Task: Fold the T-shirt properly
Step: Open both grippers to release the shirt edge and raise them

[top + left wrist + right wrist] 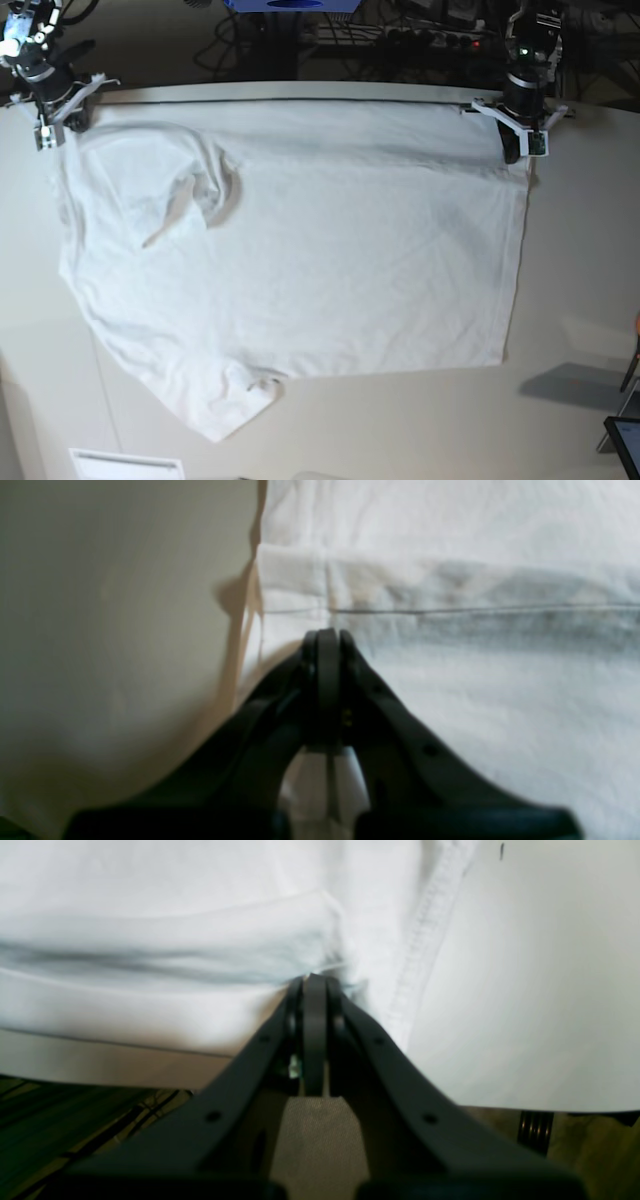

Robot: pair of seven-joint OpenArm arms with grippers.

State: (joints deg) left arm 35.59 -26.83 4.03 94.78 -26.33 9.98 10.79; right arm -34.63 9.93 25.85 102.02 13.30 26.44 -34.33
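With both jaws clamped on the large white cotton T-shirt's (300,250) far edge, I'd lift evenly toward the near side, keeping it taut.

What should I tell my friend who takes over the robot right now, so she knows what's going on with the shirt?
Left gripper: shut on the T-shirt at its far corner, by the hem.
Right gripper: shut on the T-shirt's other far corner, near the sleeve.
The T-shirt lies spread over the table, far edge along the table's far side, some wrinkles near the collar.
Done: both far corners gripped.
Left: only a strip along the far side is folded over; the rest of the folding remains.
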